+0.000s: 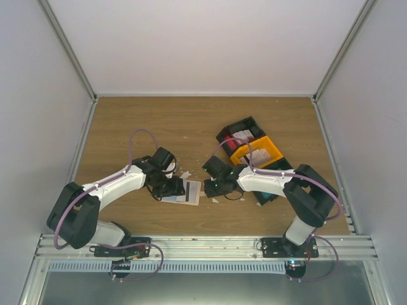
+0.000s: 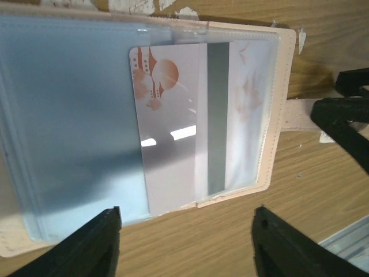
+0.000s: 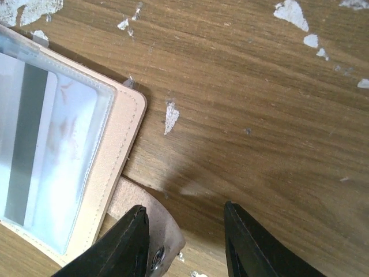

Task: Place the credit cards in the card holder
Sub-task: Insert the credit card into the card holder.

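Hovered with left gripper (image 2: 184, 231) open and empty over white credit card (image 2: 170, 144), half-seated in card holder (image 2: 281, 115) at middle of table (image 1: 127, 127).
Stood right gripper (image 3: 184, 231), jaws apart, gripping nothing, at snap tab (image 3: 144, 210) on right; seemed best to pin there while sliding card's exposed left edge rightward, flat.

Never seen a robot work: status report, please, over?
Both jaws open, empty. White card partly in card holder. Scraps about, nothing blocking.

Bright even light, soft glare
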Robot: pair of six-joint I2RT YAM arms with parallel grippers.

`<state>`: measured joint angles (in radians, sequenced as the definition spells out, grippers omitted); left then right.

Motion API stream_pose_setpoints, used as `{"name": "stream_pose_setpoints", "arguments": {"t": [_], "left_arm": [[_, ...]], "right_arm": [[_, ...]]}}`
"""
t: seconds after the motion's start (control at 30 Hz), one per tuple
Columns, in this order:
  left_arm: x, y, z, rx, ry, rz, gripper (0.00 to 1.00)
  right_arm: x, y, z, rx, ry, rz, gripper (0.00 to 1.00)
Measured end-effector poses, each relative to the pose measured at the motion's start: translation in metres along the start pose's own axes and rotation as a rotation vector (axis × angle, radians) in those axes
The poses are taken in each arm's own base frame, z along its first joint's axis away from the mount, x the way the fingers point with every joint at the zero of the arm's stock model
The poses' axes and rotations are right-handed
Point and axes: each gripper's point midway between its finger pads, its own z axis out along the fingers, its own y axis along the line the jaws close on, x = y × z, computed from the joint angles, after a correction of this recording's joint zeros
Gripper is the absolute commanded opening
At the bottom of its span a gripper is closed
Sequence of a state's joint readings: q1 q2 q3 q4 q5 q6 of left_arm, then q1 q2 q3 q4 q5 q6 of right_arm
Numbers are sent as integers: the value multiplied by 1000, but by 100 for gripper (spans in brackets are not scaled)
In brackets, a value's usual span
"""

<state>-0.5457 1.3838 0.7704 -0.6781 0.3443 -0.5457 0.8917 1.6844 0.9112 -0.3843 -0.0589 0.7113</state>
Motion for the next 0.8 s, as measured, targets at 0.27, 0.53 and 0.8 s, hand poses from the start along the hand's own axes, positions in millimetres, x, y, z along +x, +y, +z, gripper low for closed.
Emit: {"name": "stream_pose_setpoints", "arguments": {"t": [0.27,0.53,0.8], "left_arm": [[-10,5,11,-22,-25,-24,50],[-14,11,24,-41,-22,-42,35],[-15,8,25,-23,-24,-38,25]], "right_arm": [[-7,11,-24,-58,-48,-3,55],[3,30,-26,-190,-24,-13,43],[14,35,-6,-230,46,-17,34]]}}
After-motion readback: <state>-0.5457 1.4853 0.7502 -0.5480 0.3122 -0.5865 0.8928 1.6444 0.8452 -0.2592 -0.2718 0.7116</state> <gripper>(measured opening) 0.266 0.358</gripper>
